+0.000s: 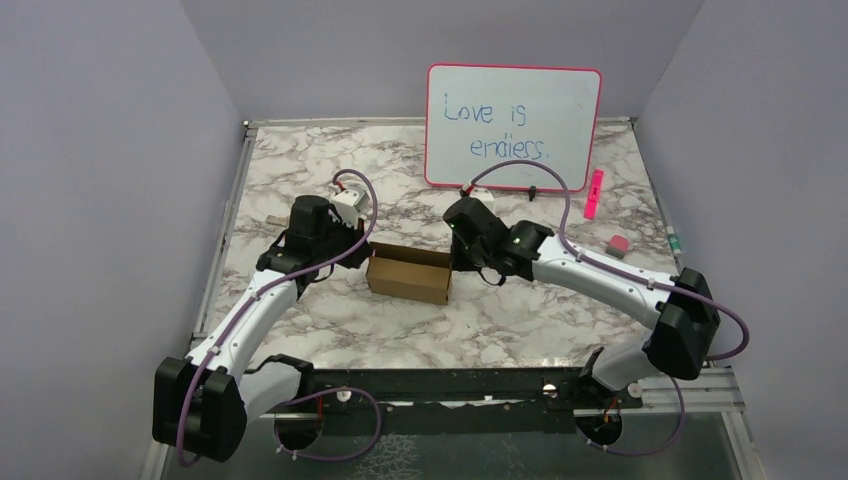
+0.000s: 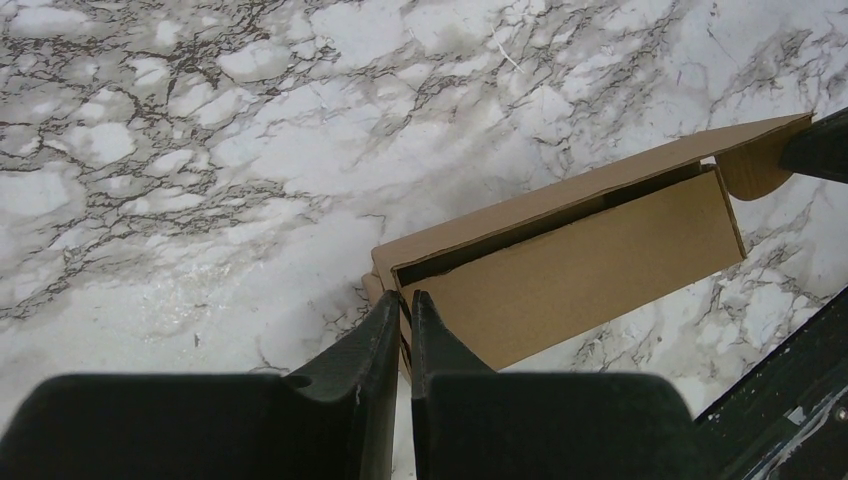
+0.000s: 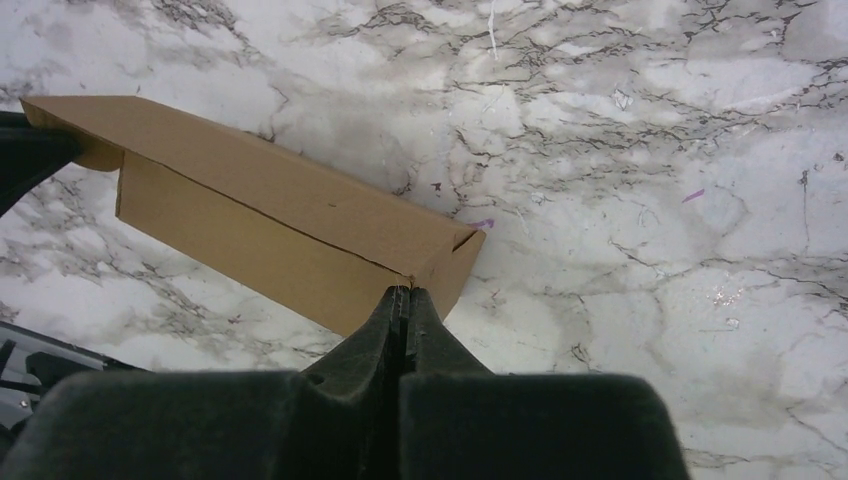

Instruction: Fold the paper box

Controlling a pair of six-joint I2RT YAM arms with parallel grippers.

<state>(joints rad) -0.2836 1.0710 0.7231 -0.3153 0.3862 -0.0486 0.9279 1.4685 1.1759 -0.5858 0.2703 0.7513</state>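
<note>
The paper box (image 1: 408, 275) is a small brown cardboard box lying on the marble table (image 1: 520, 310) between my two arms. Its lid stands slightly ajar, with a dark slit along the front in the left wrist view (image 2: 580, 270). My left gripper (image 1: 362, 257) is at the box's left end, its jaws nearly closed on the thin end wall (image 2: 405, 297). My right gripper (image 1: 456, 255) is at the right end. Its jaws are fully shut, with the tips (image 3: 405, 292) touching the box's (image 3: 260, 220) near right corner just under the lid seam.
A whiteboard (image 1: 512, 125) with handwriting leans against the back wall. A pink marker (image 1: 594, 193) and a small pink eraser (image 1: 617, 244) lie at the right. Purple walls enclose the table on three sides.
</note>
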